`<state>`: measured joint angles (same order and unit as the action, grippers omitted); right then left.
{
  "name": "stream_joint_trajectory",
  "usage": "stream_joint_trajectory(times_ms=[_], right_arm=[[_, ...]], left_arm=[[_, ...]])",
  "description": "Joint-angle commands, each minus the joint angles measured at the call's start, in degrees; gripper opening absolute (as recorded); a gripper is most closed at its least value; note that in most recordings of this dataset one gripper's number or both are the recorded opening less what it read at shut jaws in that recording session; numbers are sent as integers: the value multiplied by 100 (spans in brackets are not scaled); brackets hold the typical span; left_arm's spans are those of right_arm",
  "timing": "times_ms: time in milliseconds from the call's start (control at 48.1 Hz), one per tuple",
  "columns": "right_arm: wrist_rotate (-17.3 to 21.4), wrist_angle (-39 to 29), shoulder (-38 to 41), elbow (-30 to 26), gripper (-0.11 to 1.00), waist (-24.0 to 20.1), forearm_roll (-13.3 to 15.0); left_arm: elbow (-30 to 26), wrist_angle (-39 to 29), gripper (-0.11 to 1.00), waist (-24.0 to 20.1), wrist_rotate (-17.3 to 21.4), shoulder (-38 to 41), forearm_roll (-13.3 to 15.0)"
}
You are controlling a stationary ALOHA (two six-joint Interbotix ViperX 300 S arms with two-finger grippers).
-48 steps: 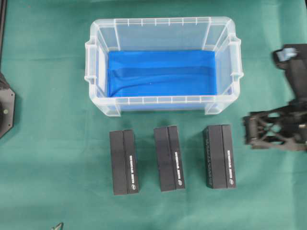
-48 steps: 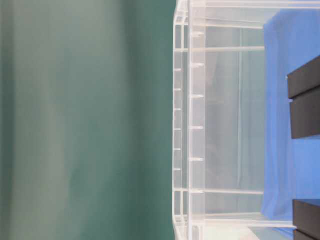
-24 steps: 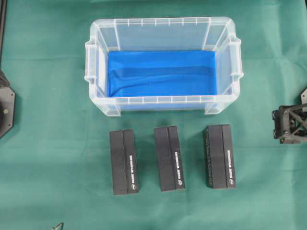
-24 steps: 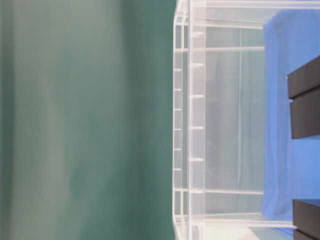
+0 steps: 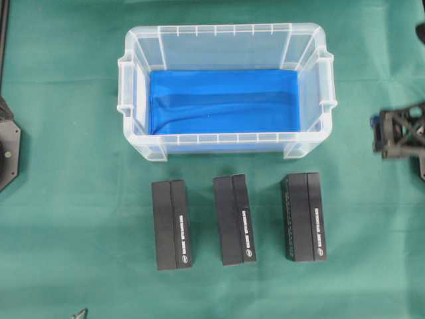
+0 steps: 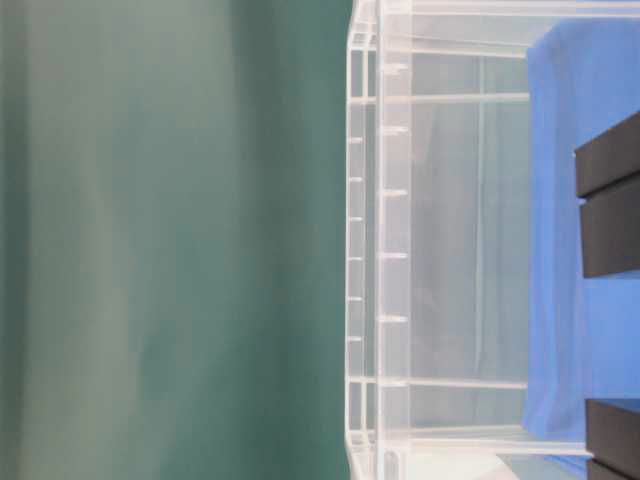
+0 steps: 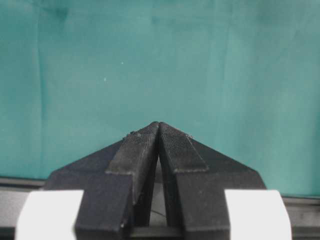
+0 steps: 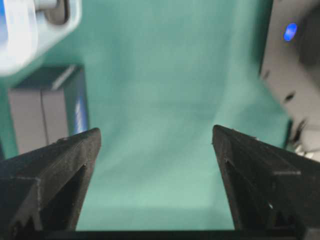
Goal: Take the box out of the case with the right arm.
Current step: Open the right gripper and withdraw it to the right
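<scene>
The clear case (image 5: 135, 100) stands at the back middle of the green cloth, with only its blue lining (image 5: 222, 101) showing inside. Three black boxes lie in a row in front of it: left (image 5: 171, 224), middle (image 5: 234, 219), right (image 5: 303, 217). My right gripper (image 5: 380, 131) is at the right edge, apart from the case and boxes. In the right wrist view it (image 8: 155, 130) is open over bare cloth, with one box (image 8: 47, 107) to its left. My left gripper (image 7: 159, 123) is shut on nothing over cloth.
The left arm's black base (image 5: 8, 151) sits at the left edge. A black housing with a blue light (image 8: 290, 31) stands to the right of the right gripper. In the table-level view the case wall (image 6: 392, 250) fills the middle, with dark boxes (image 6: 607, 210) at the right edge.
My right gripper has drawn back to the right edge and then moved toward the back, staying open. The boxes, the case and the left gripper have not moved.
</scene>
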<state>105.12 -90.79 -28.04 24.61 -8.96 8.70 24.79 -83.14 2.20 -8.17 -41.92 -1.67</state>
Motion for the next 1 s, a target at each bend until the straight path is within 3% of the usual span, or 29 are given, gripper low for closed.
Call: stream_joint_trajectory(times_ms=[0, 208, 395, 978], right_arm=[[-519, 0, -132, 0, 88, 615, 18], [-1740, 158, -176, 9, 88, 1740, 18], [-2435, 316, -167, 9, 88, 2426, -35], [-2584, 316, -158, 18, 88, 2566, -88]], left_arm=[[-79, 26, 0, -18, 0, 9, -9], [-97, 26, 0, -18, 0, 9, -9], [-97, 26, 0, -18, -9, 9, -9], [-79, 26, 0, -18, 0, 0, -9]])
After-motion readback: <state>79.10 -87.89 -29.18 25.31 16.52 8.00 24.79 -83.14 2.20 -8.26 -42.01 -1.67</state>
